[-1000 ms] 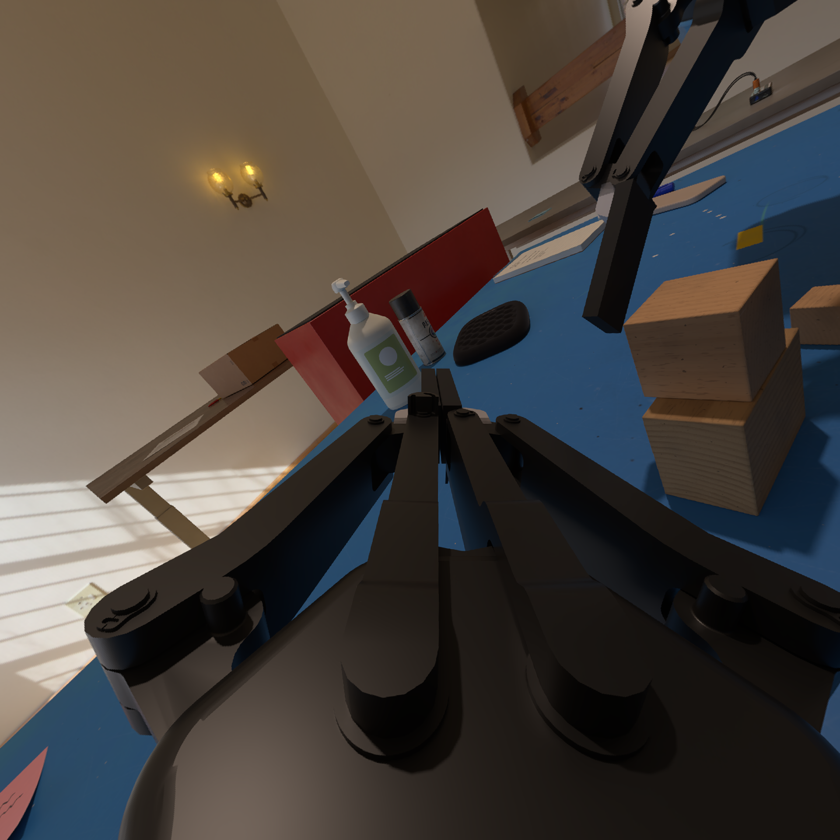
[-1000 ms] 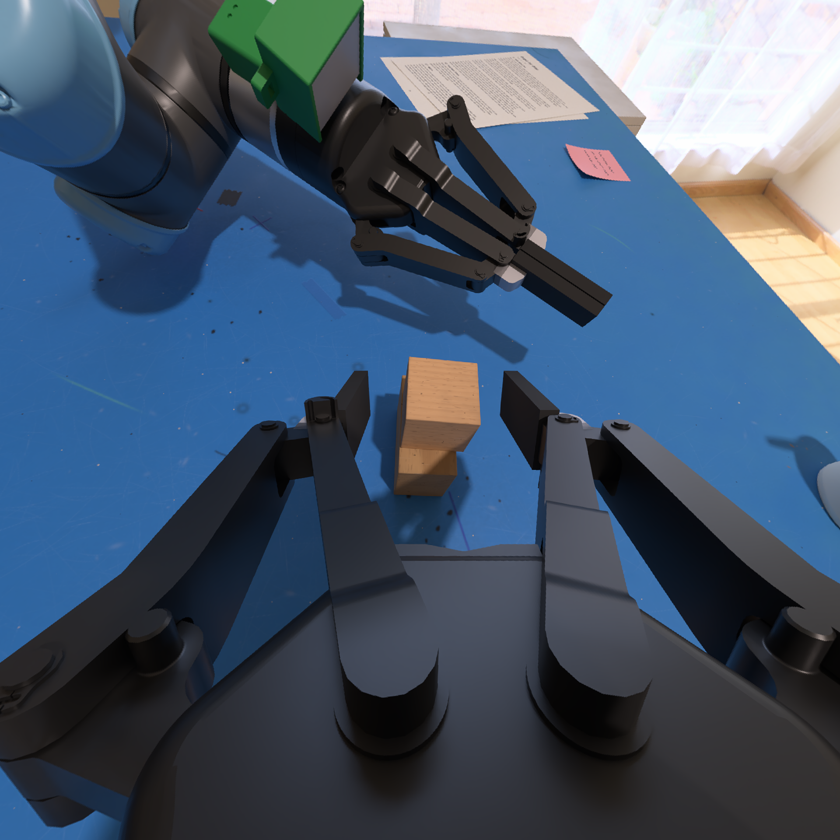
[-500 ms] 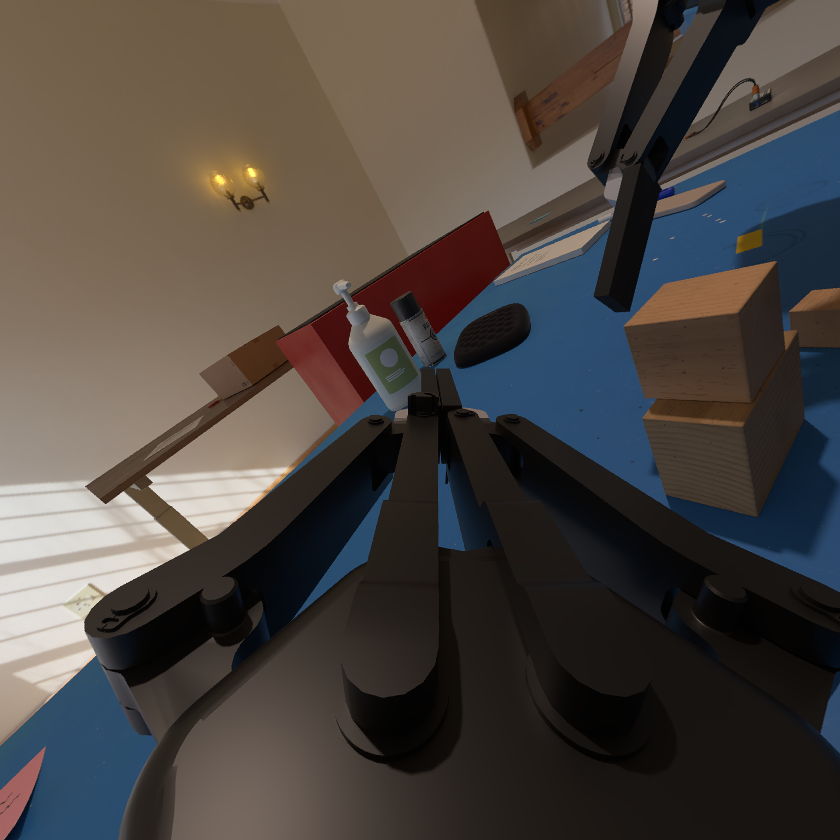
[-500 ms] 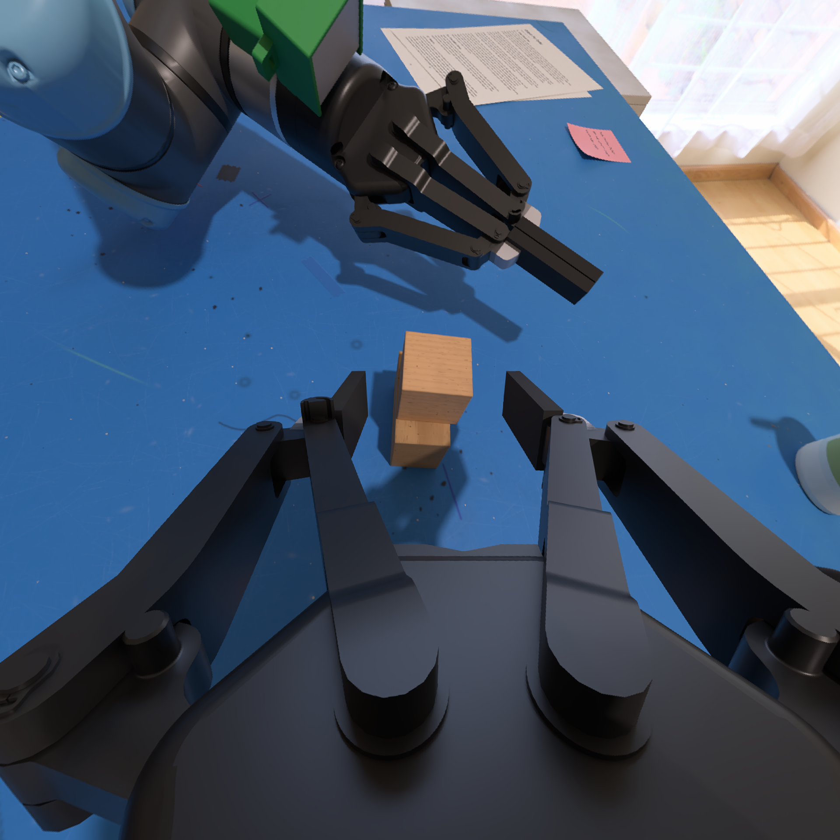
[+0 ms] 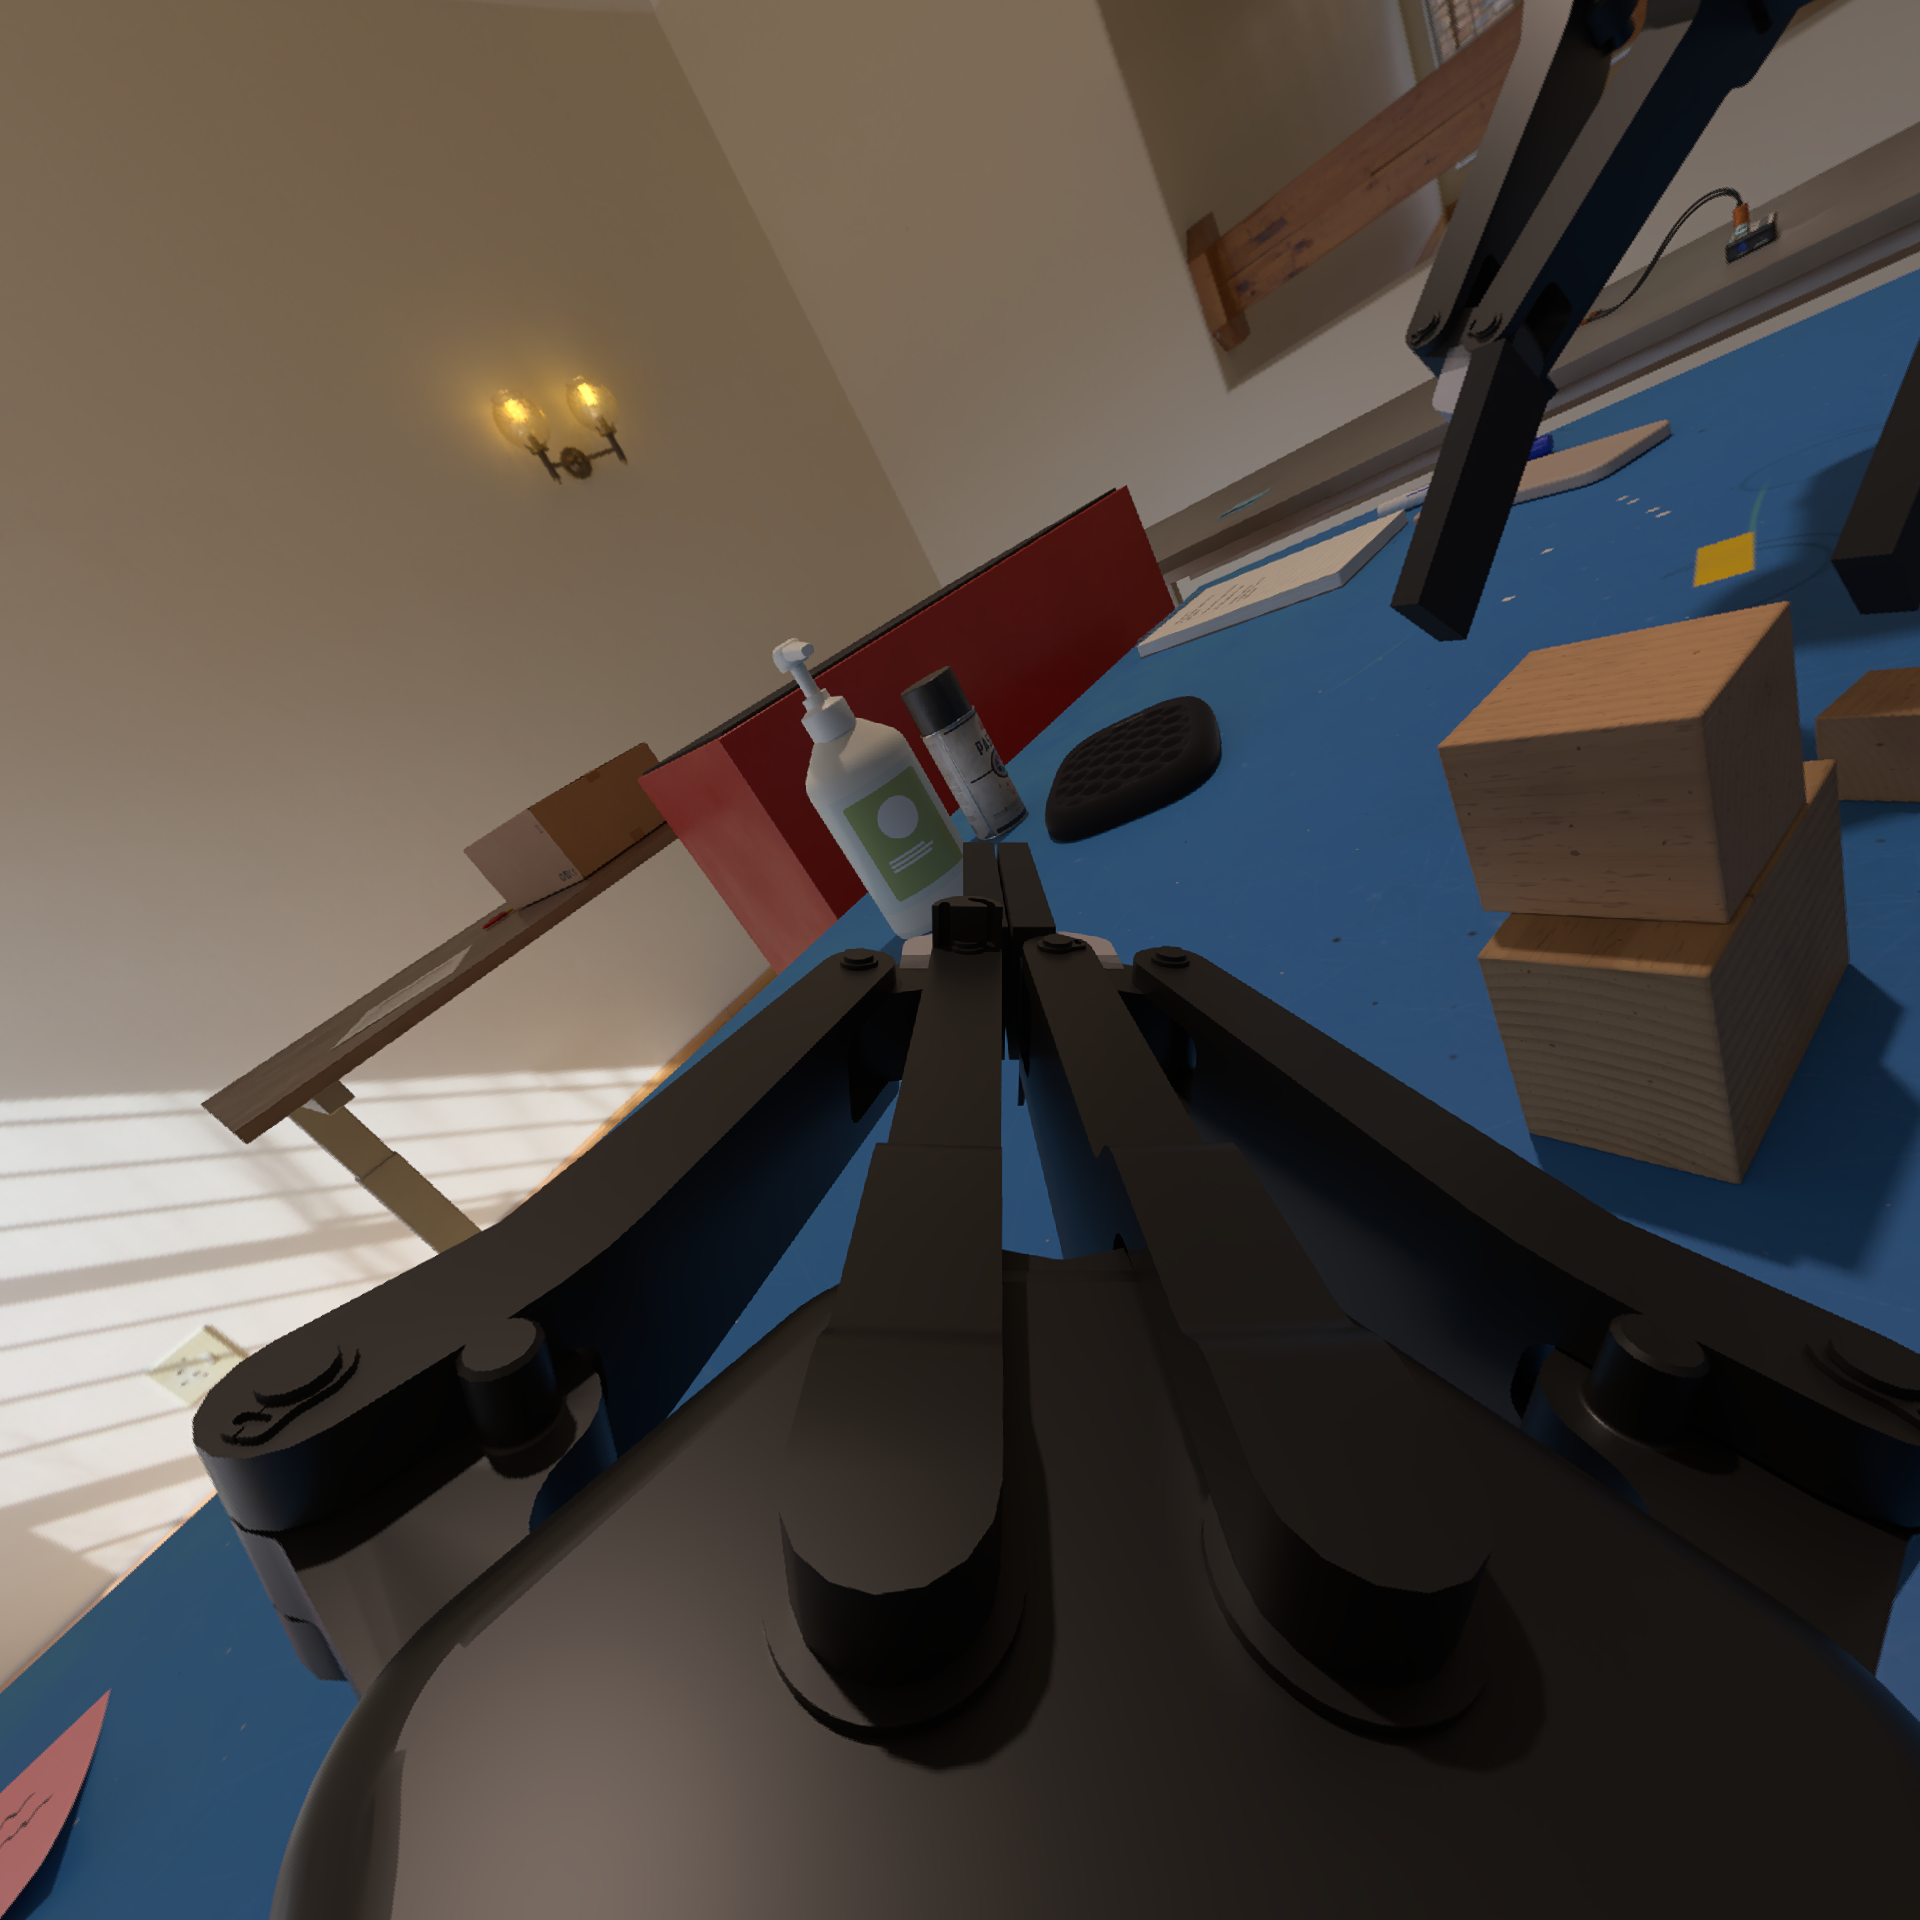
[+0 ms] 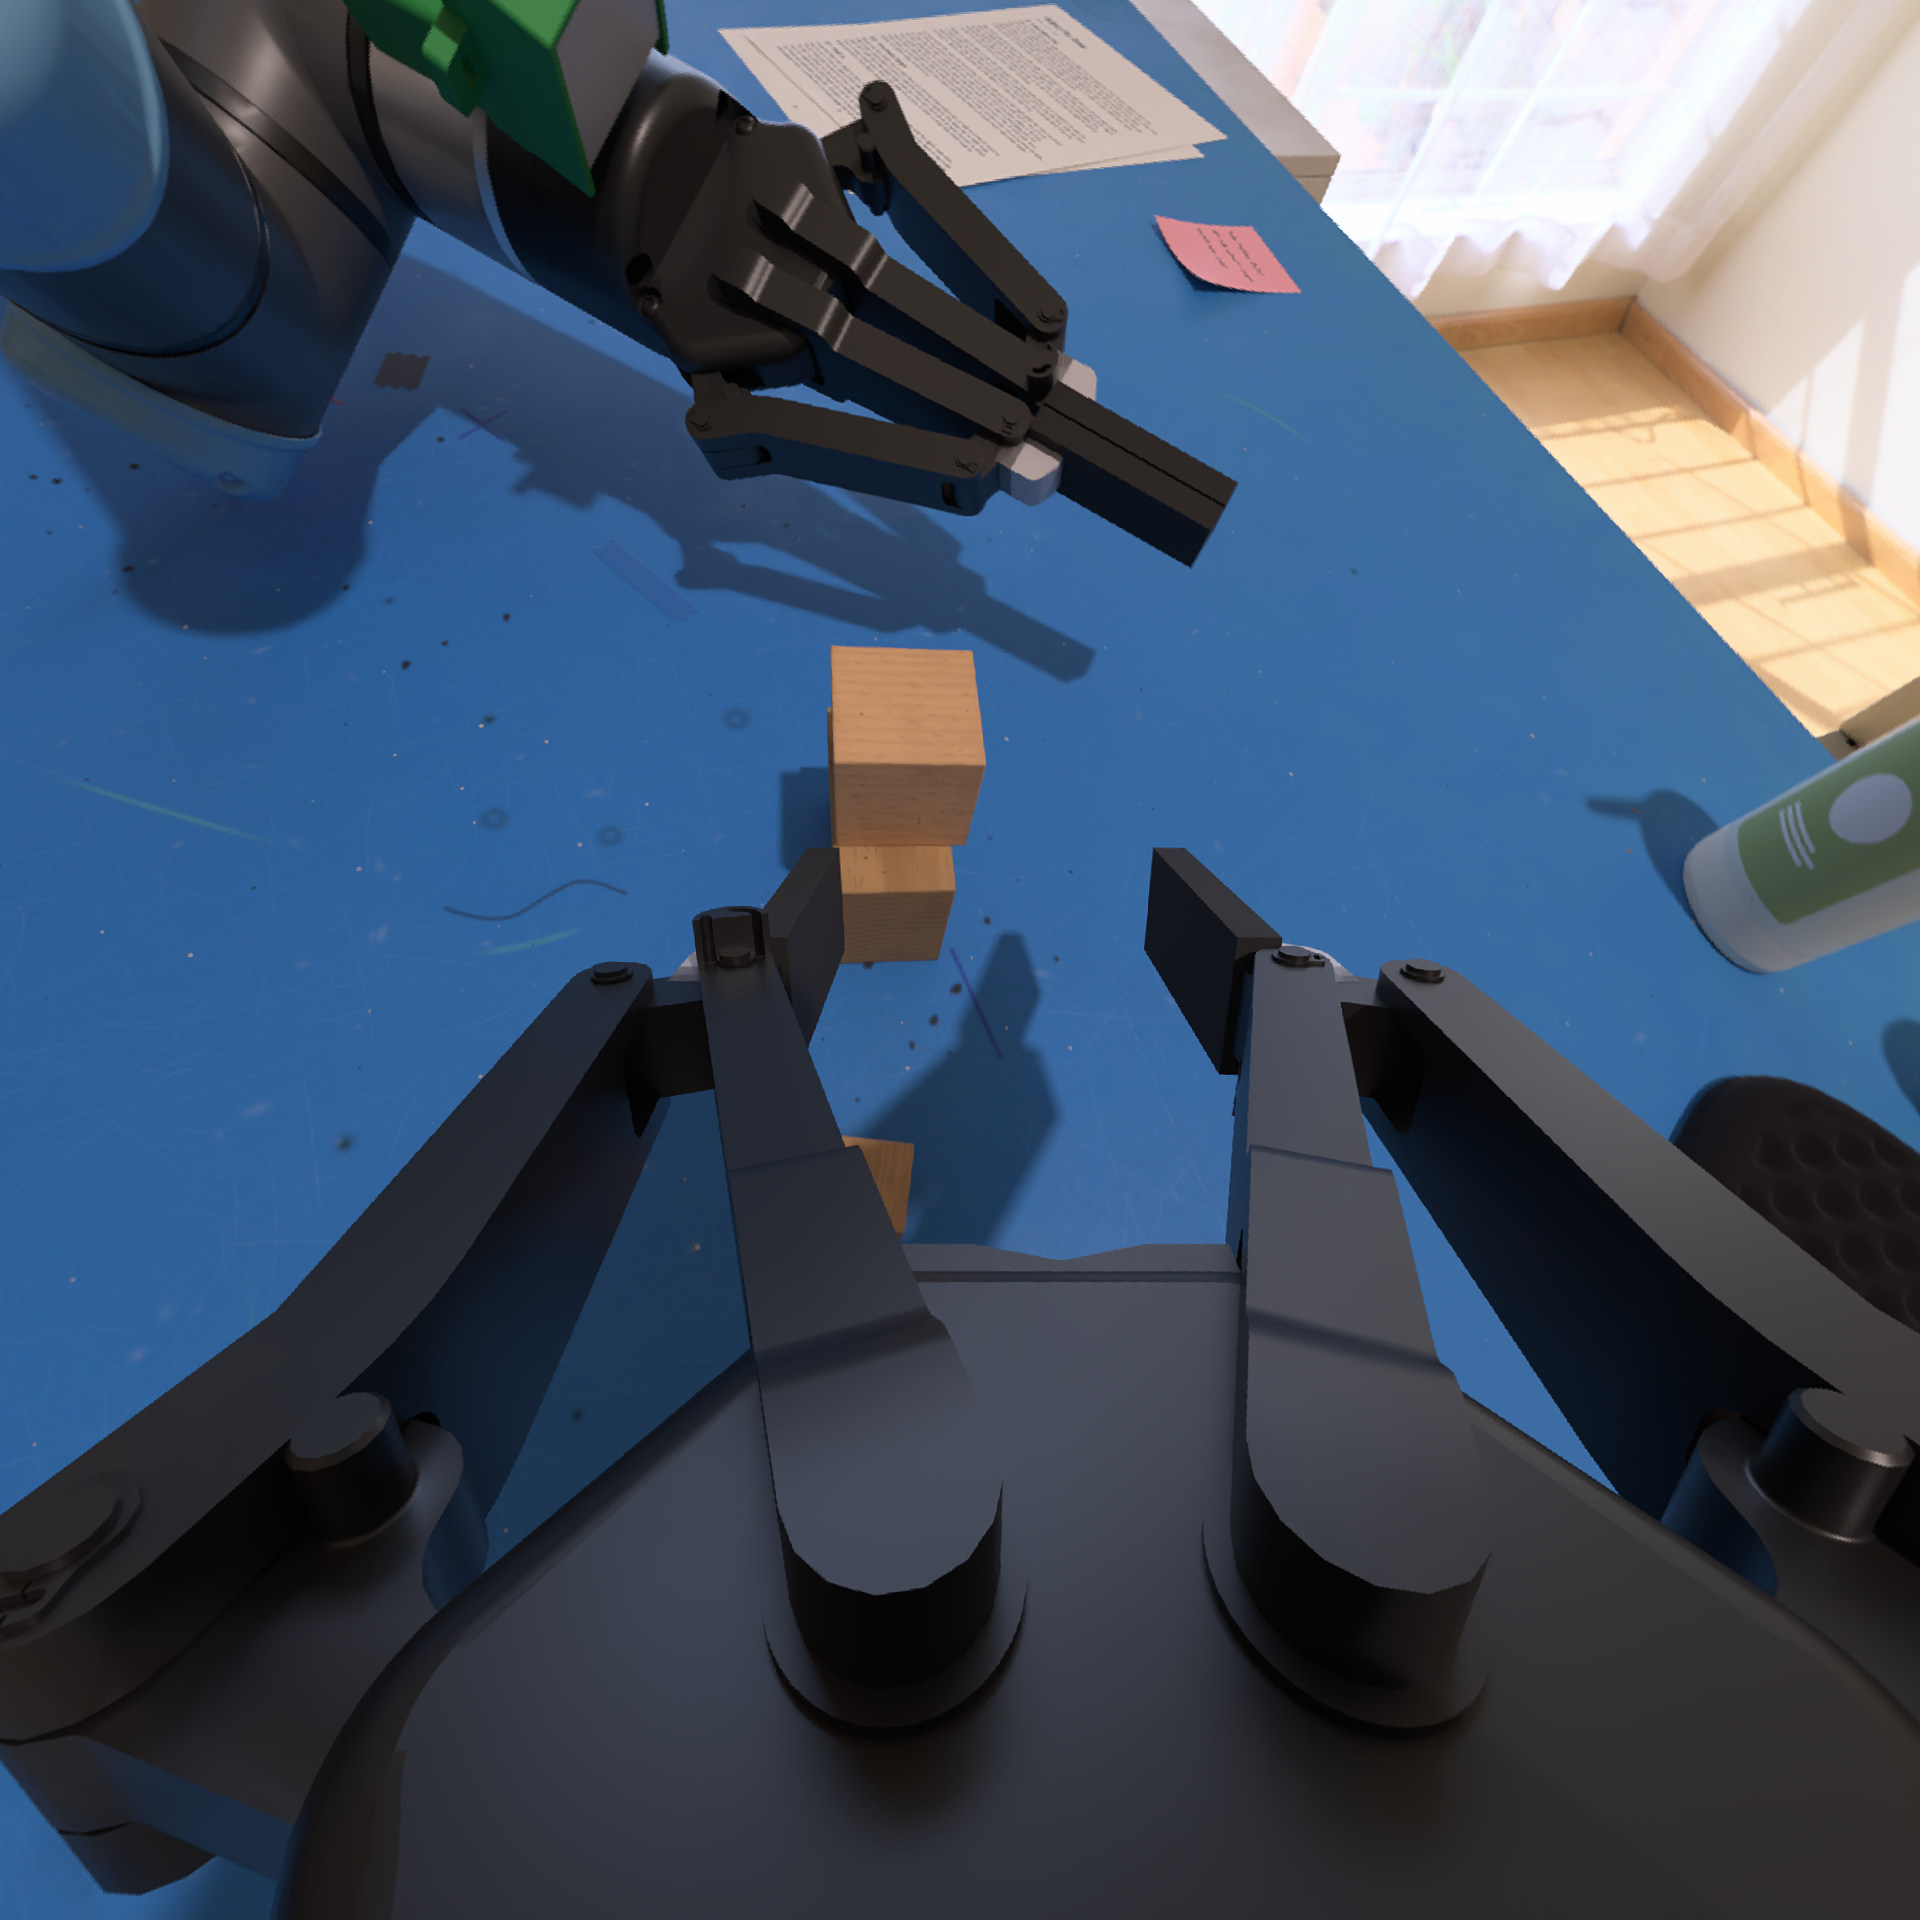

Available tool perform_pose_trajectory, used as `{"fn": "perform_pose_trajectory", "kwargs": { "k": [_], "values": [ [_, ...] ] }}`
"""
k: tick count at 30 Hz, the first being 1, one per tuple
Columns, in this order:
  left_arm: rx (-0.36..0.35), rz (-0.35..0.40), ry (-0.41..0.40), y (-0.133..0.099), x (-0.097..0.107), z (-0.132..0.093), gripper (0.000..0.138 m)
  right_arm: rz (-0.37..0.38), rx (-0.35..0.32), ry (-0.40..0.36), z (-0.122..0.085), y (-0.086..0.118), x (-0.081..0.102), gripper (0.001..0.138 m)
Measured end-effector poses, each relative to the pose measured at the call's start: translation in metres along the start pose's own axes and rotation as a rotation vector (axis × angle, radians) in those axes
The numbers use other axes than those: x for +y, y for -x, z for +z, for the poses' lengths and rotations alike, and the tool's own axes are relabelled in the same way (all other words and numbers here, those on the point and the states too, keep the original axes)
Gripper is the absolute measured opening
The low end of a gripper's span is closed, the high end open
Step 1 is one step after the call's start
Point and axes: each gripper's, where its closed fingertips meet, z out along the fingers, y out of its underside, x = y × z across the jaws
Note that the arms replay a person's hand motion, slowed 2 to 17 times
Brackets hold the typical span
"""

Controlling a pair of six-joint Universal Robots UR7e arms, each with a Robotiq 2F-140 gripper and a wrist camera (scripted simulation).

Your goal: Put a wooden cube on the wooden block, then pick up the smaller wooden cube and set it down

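Observation:
A wooden cube (image 6: 904,743) rests on the wooden block (image 6: 894,902) on the blue table; the stack also shows in the left wrist view, cube (image 5: 1621,758) on block (image 5: 1662,1049). A smaller wooden cube (image 6: 883,1179) lies nearer, partly hidden behind my right gripper's left finger; its edge shows in the left wrist view (image 5: 1875,732). My right gripper (image 6: 987,904) is open and empty, above and in front of the stack. My left gripper (image 5: 997,883) is shut and empty, left of the stack; it also shows in the right wrist view (image 6: 1195,509).
A white pump bottle (image 5: 878,800), a spray can (image 5: 961,753), a black pad (image 5: 1127,764) and a red box (image 5: 935,717) stand at the table's edge. Papers (image 6: 966,88) and a pink note (image 6: 1226,255) lie far off. A yellow note (image 5: 1725,561) lies beyond the stack.
My right gripper has risen and pulled back from the stack, still open. The smaller cube has come into its view. The left gripper has not moved.

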Motion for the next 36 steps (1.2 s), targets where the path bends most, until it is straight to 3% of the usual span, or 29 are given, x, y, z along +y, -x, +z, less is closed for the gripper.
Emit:
{"fn": "perform_pose_trajectory", "kwargs": {
  "k": [19,36],
  "values": [
    [-0.002,-0.005,0.003,0.001,0.000,0.000,0.001,0.170,0.028,-0.067,-0.020,0.000,0.048,0.076],
    [0.003,0.017,0.014,-0.002,0.001,0.002,0.001,0.205,0.020,-0.067,-0.019,0.022,0.069,0.076]
  ]
}}
